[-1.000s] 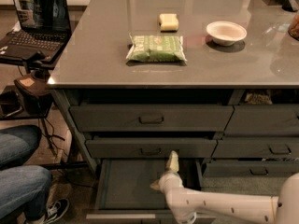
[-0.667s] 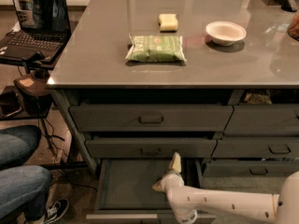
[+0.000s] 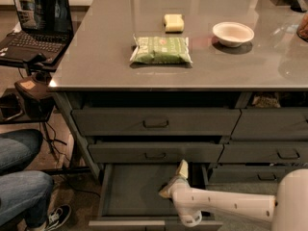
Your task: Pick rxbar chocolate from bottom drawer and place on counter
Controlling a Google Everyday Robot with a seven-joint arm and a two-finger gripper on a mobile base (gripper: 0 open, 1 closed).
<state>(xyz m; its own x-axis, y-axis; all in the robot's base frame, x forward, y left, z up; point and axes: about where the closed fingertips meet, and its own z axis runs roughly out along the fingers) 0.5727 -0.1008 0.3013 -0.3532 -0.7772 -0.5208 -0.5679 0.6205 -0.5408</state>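
The bottom drawer (image 3: 127,191) is pulled out, showing a plain grey floor. My gripper (image 3: 172,179) reaches into its right part on the white arm (image 3: 231,207) that comes in from the lower right. It is open: one pale finger (image 3: 183,168) points up toward the drawer's back, the other (image 3: 165,191) points left, and nothing shows between them. The rxbar chocolate is not in view; the bare drawer floor to the left holds nothing, and the wrist hides the right corner. The glossy grey counter (image 3: 96,57) lies above the drawers.
On the counter lie a green packet (image 3: 161,49), a yellow block (image 3: 173,22) and a white bowl (image 3: 233,33). Two shut handled drawers (image 3: 155,122) sit above the open one. A laptop (image 3: 36,20) on a side stand and a seated person's legs (image 3: 21,177) are at the left.
The gripper has edged slightly to the right inside the drawer. Nothing else has moved.
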